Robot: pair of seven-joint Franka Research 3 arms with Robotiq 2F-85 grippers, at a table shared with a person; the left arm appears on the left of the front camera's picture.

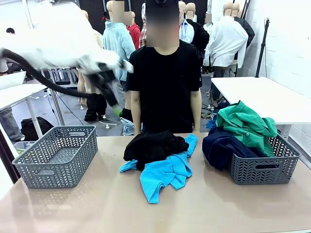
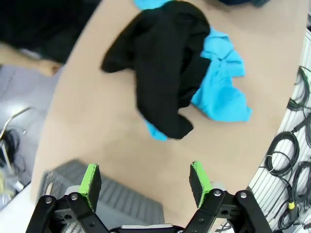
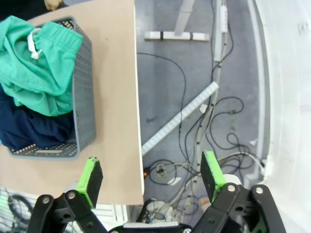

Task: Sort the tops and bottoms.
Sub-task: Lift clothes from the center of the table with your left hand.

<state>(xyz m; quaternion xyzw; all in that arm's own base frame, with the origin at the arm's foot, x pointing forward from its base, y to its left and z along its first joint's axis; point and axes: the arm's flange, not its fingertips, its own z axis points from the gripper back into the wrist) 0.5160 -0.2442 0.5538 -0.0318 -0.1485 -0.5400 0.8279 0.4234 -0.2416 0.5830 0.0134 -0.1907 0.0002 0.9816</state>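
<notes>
- sky-blue shirt [image 1: 165, 174]: soft knit, short sleeves, crumpled on the smooth tan desk [image 1: 97, 208].
- black garment [image 1: 153, 145]: matte cloth, bunched, overlapping the shirt's far part.
- right basket [image 1: 262, 170]: grey plastic, rectangular, chevron-slotted walls, right of the shirt. holds the navy garment [image 1: 221, 148], heaped and spilling over the rim toward the shirt. the green garment [image 1: 245, 124] lies on top, with a gathered waistband and white drawstring.
- left basket [image 1: 58, 160]: same pattern, left of the shirt, well apart.
- left end effector [image 2: 145, 177]: green pads, jaws wide, holding nothing, raised above the desk left of the shirt.
- right end effector [image 3: 151, 167]: jaws wide, holding nothing, well right of the shirt, past the right basket.
</notes>
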